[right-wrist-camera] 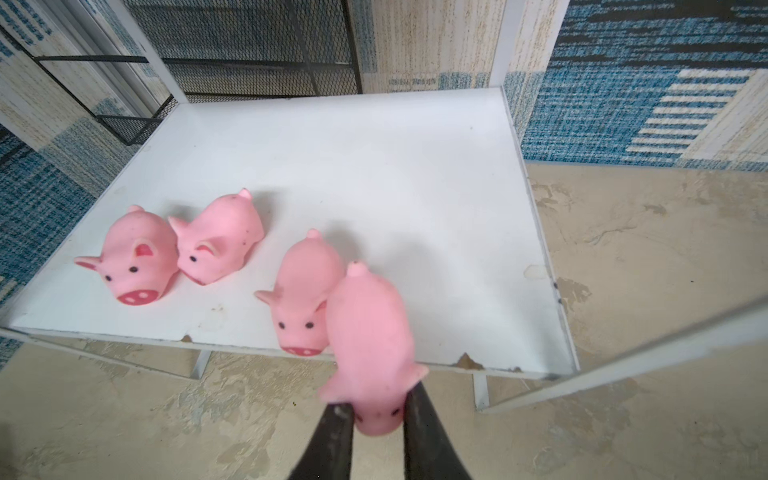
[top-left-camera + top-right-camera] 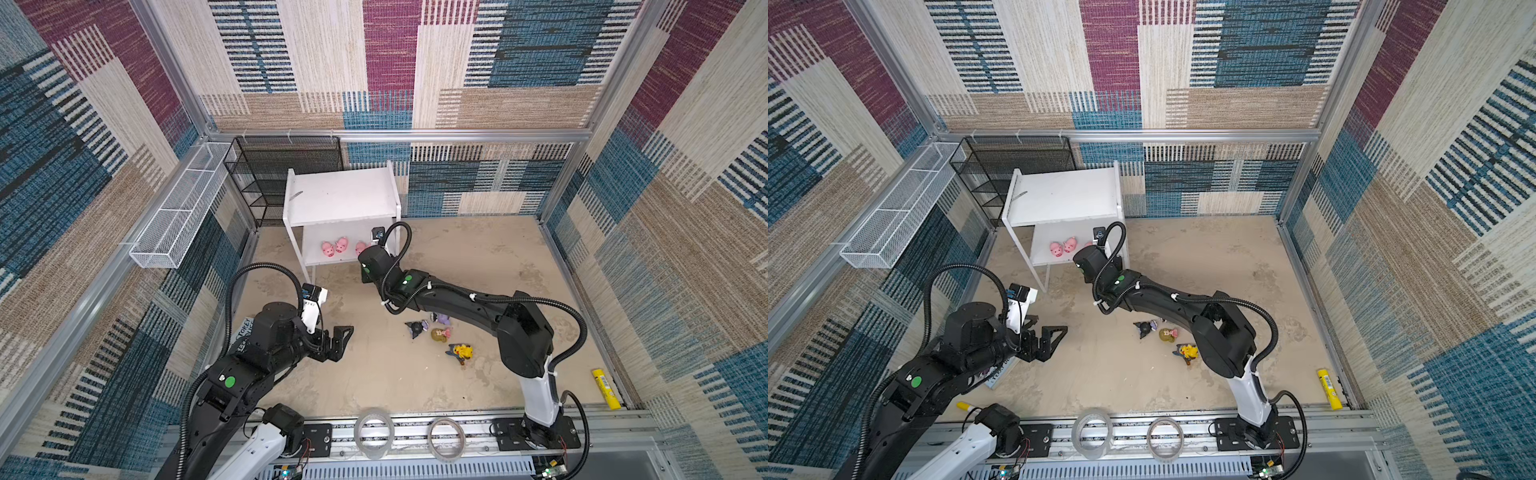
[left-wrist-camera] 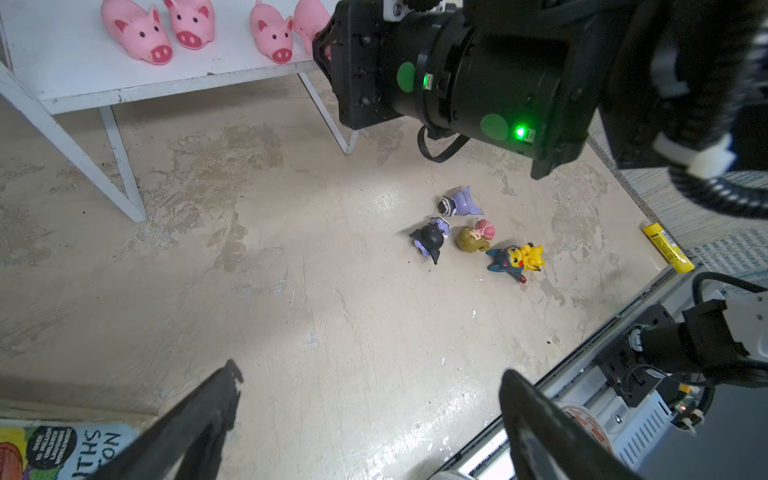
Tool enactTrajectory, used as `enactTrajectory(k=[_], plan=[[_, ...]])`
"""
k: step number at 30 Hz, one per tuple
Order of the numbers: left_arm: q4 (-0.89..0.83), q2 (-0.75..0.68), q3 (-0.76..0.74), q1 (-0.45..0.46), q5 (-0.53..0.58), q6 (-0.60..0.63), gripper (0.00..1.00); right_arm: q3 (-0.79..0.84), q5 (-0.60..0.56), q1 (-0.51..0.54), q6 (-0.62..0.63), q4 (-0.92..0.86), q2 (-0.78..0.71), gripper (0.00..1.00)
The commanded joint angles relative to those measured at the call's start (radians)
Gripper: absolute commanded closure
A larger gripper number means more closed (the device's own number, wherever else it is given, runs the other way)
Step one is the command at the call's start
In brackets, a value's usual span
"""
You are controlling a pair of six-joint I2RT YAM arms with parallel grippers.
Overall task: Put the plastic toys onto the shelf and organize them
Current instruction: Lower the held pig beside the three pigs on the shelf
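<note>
The white shelf (image 2: 340, 199) stands at the back. Three pink pigs (image 1: 133, 257) (image 1: 220, 237) (image 1: 303, 291) stand on its lower board (image 1: 415, 174). My right gripper (image 1: 378, 411) is shut on another pink pig (image 1: 370, 332) by its snout, at the board's front edge beside the third pig. On the floor lie two black-and-purple figures (image 3: 432, 241) (image 3: 459, 203), a blond doll (image 3: 473, 237) and a yellow figure with blue hood (image 3: 519, 257). My left gripper (image 2: 338, 336) (image 3: 372, 370) hangs open and empty over bare floor, left of them.
A black mesh rack (image 2: 282, 174) and a long white wire basket (image 2: 178, 212) stand at the back left. A yellow tube (image 2: 606, 388) lies by the right wall. A paperback book (image 3: 54, 449) lies under the left arm. Two tape rolls (image 2: 374, 432) sit on the front rail.
</note>
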State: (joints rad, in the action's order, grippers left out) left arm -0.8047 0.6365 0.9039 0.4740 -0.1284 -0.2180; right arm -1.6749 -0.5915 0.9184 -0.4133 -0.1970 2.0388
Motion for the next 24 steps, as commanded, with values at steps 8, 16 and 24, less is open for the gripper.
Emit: enactTrajectory(k=[8, 16, 24], plan=[[-0.008, -0.001, -0.002, 0.0, 0.022, 0.009, 0.01, 0.021, -0.008, -0.007, 0.08, 0.127, 0.014, 0.75], [-0.004, 0.008, -0.002, 0.0, 0.024, 0.006, 0.01, 0.02, 0.003, -0.011, 0.089, 0.131, 0.023, 0.72], [-0.003, 0.009, -0.002, 0.0, 0.027, 0.007, 0.01, 0.0, 0.0, -0.023, 0.064, 0.1, 0.037, 0.69]])
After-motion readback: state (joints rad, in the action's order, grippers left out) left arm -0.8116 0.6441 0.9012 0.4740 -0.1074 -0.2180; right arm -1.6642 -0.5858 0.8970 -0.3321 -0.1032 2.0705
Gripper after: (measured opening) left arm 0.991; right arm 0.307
